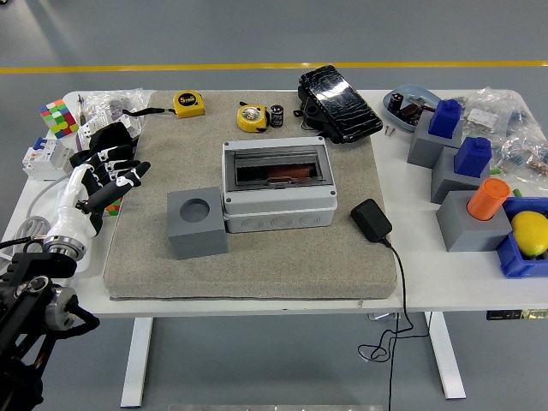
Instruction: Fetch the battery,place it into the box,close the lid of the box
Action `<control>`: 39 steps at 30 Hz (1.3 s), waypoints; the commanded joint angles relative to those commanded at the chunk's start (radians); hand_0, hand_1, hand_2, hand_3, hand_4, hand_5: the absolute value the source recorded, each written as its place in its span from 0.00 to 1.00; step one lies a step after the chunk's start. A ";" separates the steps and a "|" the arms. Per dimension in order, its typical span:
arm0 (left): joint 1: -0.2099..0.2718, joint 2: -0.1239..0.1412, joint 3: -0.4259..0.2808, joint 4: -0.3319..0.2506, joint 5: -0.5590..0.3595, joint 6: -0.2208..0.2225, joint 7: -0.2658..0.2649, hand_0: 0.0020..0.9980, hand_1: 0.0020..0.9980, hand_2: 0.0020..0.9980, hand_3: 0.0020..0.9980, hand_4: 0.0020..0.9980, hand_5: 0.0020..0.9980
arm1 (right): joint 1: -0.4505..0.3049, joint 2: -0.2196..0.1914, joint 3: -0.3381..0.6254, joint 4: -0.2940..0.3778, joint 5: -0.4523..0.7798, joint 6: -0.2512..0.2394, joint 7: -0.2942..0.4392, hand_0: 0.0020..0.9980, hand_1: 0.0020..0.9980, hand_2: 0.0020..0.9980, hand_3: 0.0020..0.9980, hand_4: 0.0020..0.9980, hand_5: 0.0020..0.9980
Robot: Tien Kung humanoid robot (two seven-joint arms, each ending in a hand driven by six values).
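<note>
The grey box (276, 205) stands in the middle of the grey mat (257, 265). Its dark tinted lid (276, 167) lies down over the opening, and a reddish-brown object (284, 175) shows through it. A small black cylindrical battery (276, 116) stands at the mat's far edge beside a yellow tape measure (250, 117). My left hand (107, 177) hovers at the mat's left edge, fingers spread and empty, well away from the box. My right arm is out of view.
A grey block with a round hole (197, 223) touches the box's left side. A black charger (371, 218) with its cable lies to the box's right. A black pack (338, 103), a second tape measure (189, 104), a colour cube (56, 116) and grey blocks (469, 227) with blue and orange pieces surround the mat.
</note>
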 joint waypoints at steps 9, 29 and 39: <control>0.002 -0.006 0.001 -0.003 0.006 -0.004 0.008 0.47 0.57 0.55 0.68 1.00 0.25 | 0.019 0.002 -0.099 -0.014 0.068 0.002 -0.007 0.57 0.60 0.57 0.54 0.92 0.49; -0.009 -0.002 -0.016 -0.005 0.008 -0.007 0.016 0.47 0.57 0.55 0.68 1.00 0.26 | 0.037 0.001 -0.107 -0.017 0.072 0.002 -0.007 0.57 0.60 0.57 0.55 0.92 0.48; -0.019 0.011 -0.013 -0.006 0.004 -0.008 0.016 0.47 0.57 0.55 0.68 1.00 0.27 | 0.044 -0.007 -0.120 -0.014 0.076 0.003 -0.009 0.57 0.60 0.57 0.55 0.92 0.49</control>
